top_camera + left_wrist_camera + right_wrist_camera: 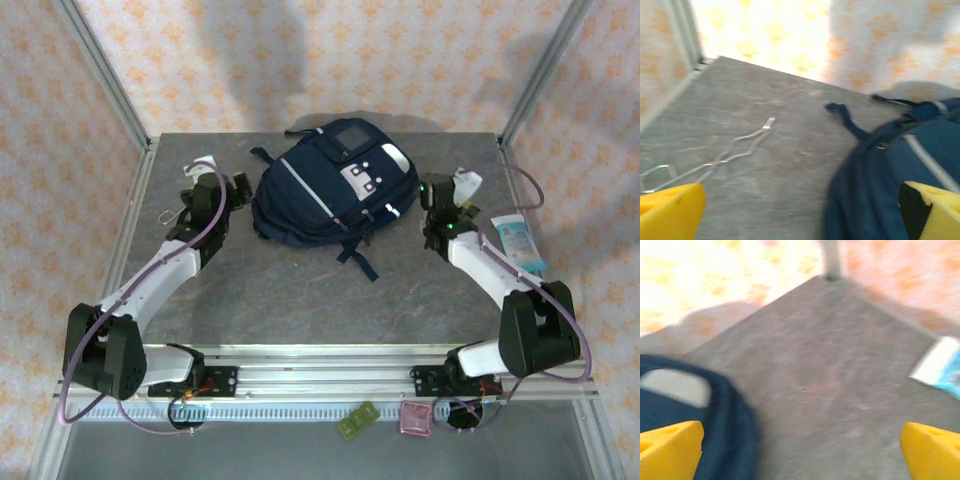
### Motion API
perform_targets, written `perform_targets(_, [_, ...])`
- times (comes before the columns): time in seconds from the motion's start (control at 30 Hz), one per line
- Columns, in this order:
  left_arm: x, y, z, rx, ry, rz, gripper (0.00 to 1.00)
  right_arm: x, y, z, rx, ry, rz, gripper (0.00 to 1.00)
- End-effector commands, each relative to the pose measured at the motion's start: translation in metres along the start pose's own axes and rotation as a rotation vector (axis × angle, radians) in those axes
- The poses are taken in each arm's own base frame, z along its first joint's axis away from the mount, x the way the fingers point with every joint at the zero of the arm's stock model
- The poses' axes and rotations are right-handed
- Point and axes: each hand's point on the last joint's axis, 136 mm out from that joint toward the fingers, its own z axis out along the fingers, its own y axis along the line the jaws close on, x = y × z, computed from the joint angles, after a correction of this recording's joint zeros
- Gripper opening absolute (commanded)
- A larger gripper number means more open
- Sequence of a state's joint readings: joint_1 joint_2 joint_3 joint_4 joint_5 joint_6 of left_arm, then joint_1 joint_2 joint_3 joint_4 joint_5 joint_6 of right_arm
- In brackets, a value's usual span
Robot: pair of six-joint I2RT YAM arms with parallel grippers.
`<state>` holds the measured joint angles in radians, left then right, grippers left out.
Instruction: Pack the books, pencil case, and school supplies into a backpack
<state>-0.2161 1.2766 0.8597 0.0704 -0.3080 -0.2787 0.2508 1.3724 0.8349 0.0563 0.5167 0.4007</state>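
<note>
from above, the navy backpack (335, 185) lies closed at the middle of the tabletop's (300, 290) far half, with the left tool (232, 192) just beside its left edge and the right tool (440, 200) just off its right. the left wrist view adds a thin bent wire (735, 147) left of the bag. its yellow fingers (670, 210) are spread wide and empty. the right wrist view adds a blue-and-white packet (940, 367) and shows that tool apart too, holding nothing.
</note>
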Motion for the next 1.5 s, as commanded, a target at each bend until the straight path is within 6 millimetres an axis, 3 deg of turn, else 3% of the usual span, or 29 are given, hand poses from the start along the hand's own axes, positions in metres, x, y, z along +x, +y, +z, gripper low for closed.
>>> perform_targets(0.0, [-0.002,0.043,0.002,-0.149,-0.075,0.062,0.99,-0.026,-0.057,-0.007,0.224,-0.205,0.009,1.00])
perform_targets(0.13, [0.010,0.077,0.002,-0.226,-0.113,0.065,1.00,-0.011,-0.095,-0.004,0.291,-0.230,0.030,1.00])
perform_targets(0.2, [0.016,0.087,0.001,-0.242,-0.155,0.081,1.00,-0.003,-0.103,-0.002,0.281,-0.244,0.014,1.00])
perform_targets(0.37, [0.038,0.086,0.014,-0.161,-0.205,-0.003,0.99,0.013,-0.107,0.000,0.191,-0.294,0.019,1.00])
perform_targets(0.6, [0.025,0.081,-0.006,-0.063,-0.423,-0.020,1.00,0.026,-0.114,-0.012,0.062,-0.381,0.102,1.00])
perform_targets(0.7, [0.036,0.076,0.012,-0.083,-0.296,0.055,0.99,0.028,-0.103,-0.008,0.009,-0.358,0.061,1.00])
perform_targets(0.9, [0.055,0.088,-0.004,-0.088,-0.303,0.049,0.99,0.031,-0.088,-0.005,-0.073,-0.340,0.012,1.00])
perform_targets(1.07, [0.070,0.089,0.003,-0.075,-0.338,0.032,0.99,0.048,-0.058,-0.003,-0.257,-0.292,-0.107,1.00])
perform_targets(1.1, [0.079,0.090,0.003,-0.067,-0.344,0.030,0.99,0.048,-0.061,-0.001,-0.243,-0.323,-0.094,1.00])
perform_targets(1.17, [0.077,0.092,-0.006,-0.059,-0.404,0.028,0.99,0.047,-0.057,0.003,-0.240,-0.297,-0.103,1.00])
perform_targets(1.27, [0.080,0.087,0.006,-0.053,-0.340,0.041,1.00,0.047,-0.058,0.005,-0.236,-0.304,-0.100,1.00])
perform_targets(1.47, [0.081,0.090,0.008,-0.069,-0.339,0.032,1.00,0.049,-0.057,0.008,-0.235,-0.279,-0.110,1.00])
